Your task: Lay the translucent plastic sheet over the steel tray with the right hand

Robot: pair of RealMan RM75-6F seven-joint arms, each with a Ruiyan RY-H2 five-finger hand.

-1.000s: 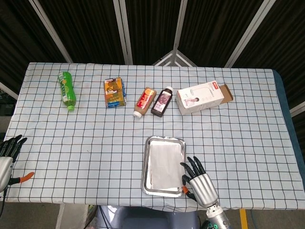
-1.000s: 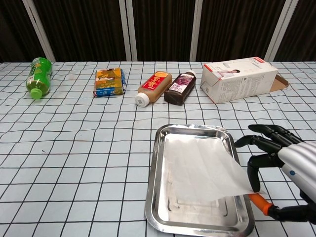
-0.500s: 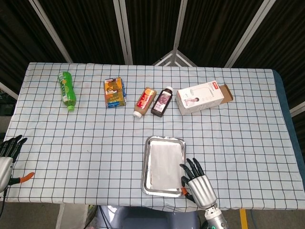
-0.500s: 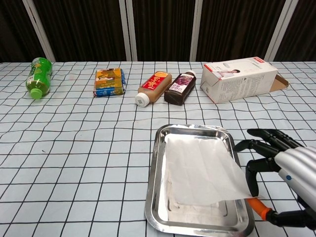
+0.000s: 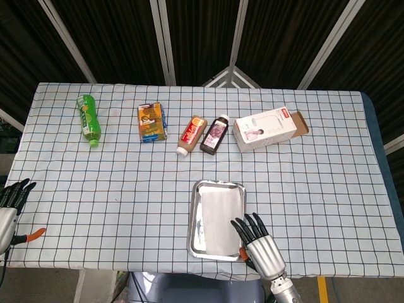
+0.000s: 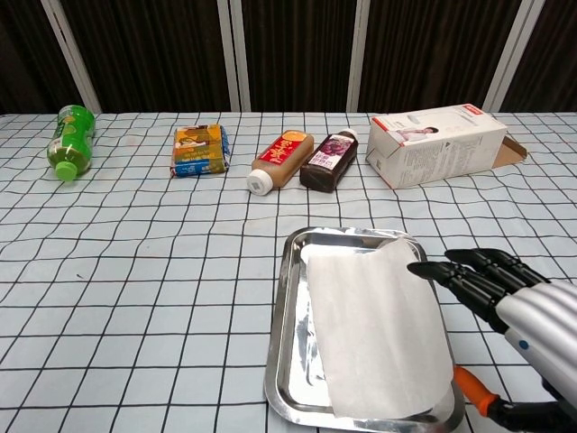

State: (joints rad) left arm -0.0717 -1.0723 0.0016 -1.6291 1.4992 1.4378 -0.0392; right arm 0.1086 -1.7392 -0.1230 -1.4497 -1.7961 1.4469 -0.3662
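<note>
Translucent plastic sheet (image 6: 379, 334) lying slightly askew in steel tray (image 6: 287, 356); right hand (image 6: 505, 302) beside it, fingers spread, seemingly empty; lift clear without dragging the sheet's edge.

Bright even overhead light, soft shadows; glare on steel tray (image 6: 294, 361); both views sharp, backdrop behind counter (image 5: 126, 183) dark.

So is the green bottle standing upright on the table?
No, the green bottle lies on its side near the far left of the table.
</note>
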